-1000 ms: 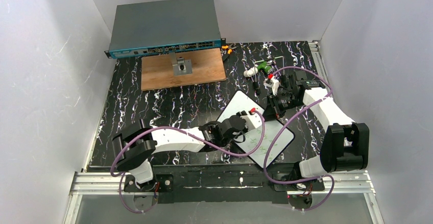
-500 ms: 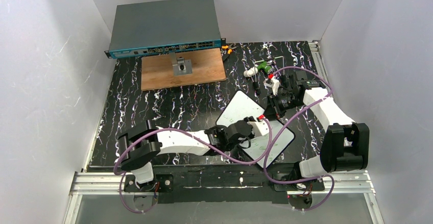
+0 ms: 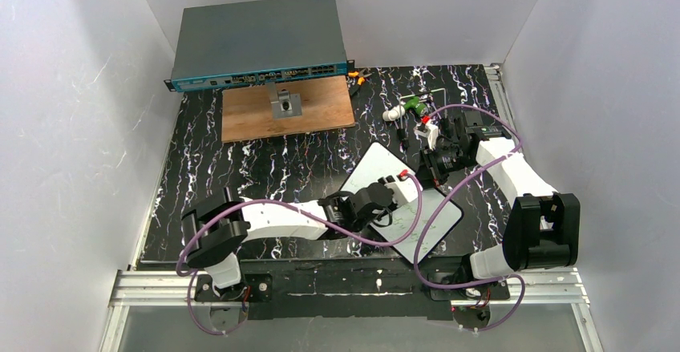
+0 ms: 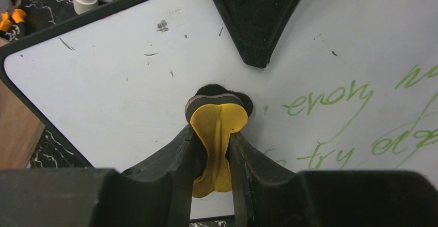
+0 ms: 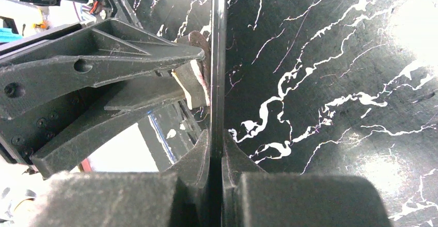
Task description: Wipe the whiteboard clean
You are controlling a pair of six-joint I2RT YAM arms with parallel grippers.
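Gripping a yellow eraser (image 4: 216, 118), the left end effector (image 4: 212, 136) is narrowly open around it, dark felt pressed to the whiteboard (image 4: 119, 77) beside green writing (image 4: 330, 95) on its nearer half. At the rim, the right end effector (image 5: 217, 147) is clamped tight on the whiteboard. Board is held askew above the black marbled worktop (image 3: 265, 159), between both arms.

Left arm (image 3: 277, 217) outstretched, left fingers (image 4: 166, 169) clamped; right arm (image 3: 513, 174) folded, right fingers (image 5: 199, 159) clamped.
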